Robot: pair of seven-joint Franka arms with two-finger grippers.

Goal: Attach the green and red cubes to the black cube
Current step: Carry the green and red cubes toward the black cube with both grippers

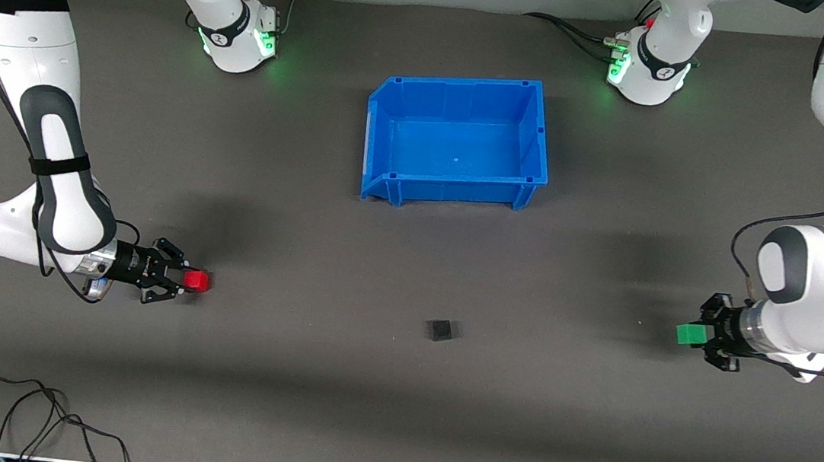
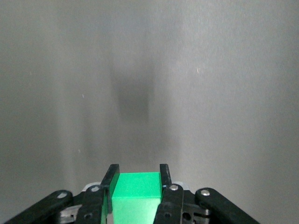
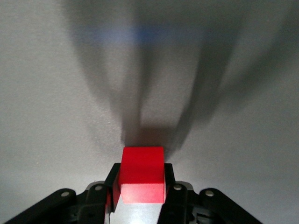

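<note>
The black cube (image 1: 441, 330) sits alone on the grey mat, nearer to the front camera than the blue bin. My right gripper (image 1: 186, 281) is shut on the red cube (image 1: 197, 282) low over the mat toward the right arm's end; the red cube (image 3: 142, 173) sits between the fingers in the right wrist view. My left gripper (image 1: 699, 336) is shut on the green cube (image 1: 690, 334) over the mat toward the left arm's end; the green cube (image 2: 136, 195) fills the gap between the fingers in the left wrist view. Both cubes point toward the black cube, well apart from it.
A blue bin (image 1: 458, 141) stands open in the middle of the mat, farther from the front camera than the black cube. Loose black cables (image 1: 18, 411) lie near the front edge at the right arm's end.
</note>
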